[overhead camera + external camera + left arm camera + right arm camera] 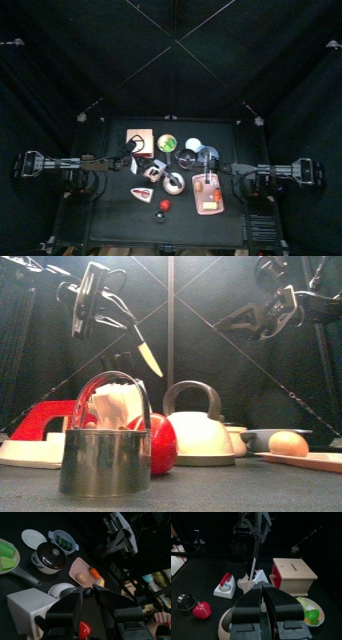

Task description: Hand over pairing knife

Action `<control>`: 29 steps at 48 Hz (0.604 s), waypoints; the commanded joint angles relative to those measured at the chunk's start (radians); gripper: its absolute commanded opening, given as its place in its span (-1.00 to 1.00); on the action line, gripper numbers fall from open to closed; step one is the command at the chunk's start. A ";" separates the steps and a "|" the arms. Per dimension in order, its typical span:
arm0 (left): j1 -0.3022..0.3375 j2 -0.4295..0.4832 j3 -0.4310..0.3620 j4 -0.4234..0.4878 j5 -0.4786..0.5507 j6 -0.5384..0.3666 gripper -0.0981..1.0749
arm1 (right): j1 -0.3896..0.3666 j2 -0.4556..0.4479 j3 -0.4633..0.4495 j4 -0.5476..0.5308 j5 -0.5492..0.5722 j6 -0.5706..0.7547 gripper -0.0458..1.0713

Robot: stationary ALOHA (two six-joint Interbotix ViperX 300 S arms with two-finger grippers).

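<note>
Paring knife (144, 353) held aloft in the left hand (94, 301)

In the front view the knife hangs high above the table, gripped at its dark handle by the left hand, its pale pointed blade slanting down and toward the middle, the tip clear of everything standing below. In the right wrist view the knife (254, 562) shows edge-on as a thin light sliver hanging under the left hand, the point downward. Much of the handle shows below the grip, dark and straight
</note>
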 commanded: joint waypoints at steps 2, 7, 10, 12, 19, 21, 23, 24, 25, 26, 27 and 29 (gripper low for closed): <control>0.023 0.011 -0.028 -0.011 -0.075 0.002 0.30 | 0.012 0.034 -0.052 0.034 -0.009 0.003 -0.44; 0.040 0.020 -0.026 -0.014 -0.147 0.003 0.30 | 0.032 0.089 -0.098 0.092 -0.009 0.002 -0.17; 0.048 0.026 -0.025 -0.017 -0.178 0.006 0.29 | 0.032 0.120 -0.123 0.110 -0.009 0.002 -0.03; 0.054 0.031 -0.025 -0.020 -0.195 0.008 0.29 | 0.032 0.135 -0.137 0.123 -0.009 0.002 0.05; 0.075 0.032 -0.023 -0.023 -0.204 0.009 0.29 | 0.043 0.172 -0.172 0.132 -0.008 0.003 0.28; 0.080 0.032 -0.023 -0.023 -0.209 0.009 0.29 | 0.049 0.178 -0.179 0.135 -0.008 0.005 0.32; 0.084 0.032 -0.023 -0.021 -0.209 0.009 0.30 | 0.057 0.190 -0.190 0.144 -0.003 0.005 0.35; 0.084 0.032 -0.023 -0.021 -0.210 0.011 0.29 | 0.061 0.195 -0.195 0.152 -0.002 0.003 0.35; 0.086 0.032 -0.023 -0.021 -0.210 0.011 0.30 | 0.064 0.201 -0.198 0.156 0.002 0.003 0.36; 0.086 0.032 -0.023 -0.021 -0.210 0.011 0.30 | 0.064 0.209 -0.201 0.160 0.005 0.003 0.36; 0.087 0.032 -0.021 -0.020 -0.210 0.011 0.30 | 0.066 0.213 -0.204 0.164 0.009 0.003 0.36; 0.091 0.032 -0.021 -0.021 -0.210 0.011 0.30 | 0.066 0.219 -0.210 0.169 0.021 0.003 0.36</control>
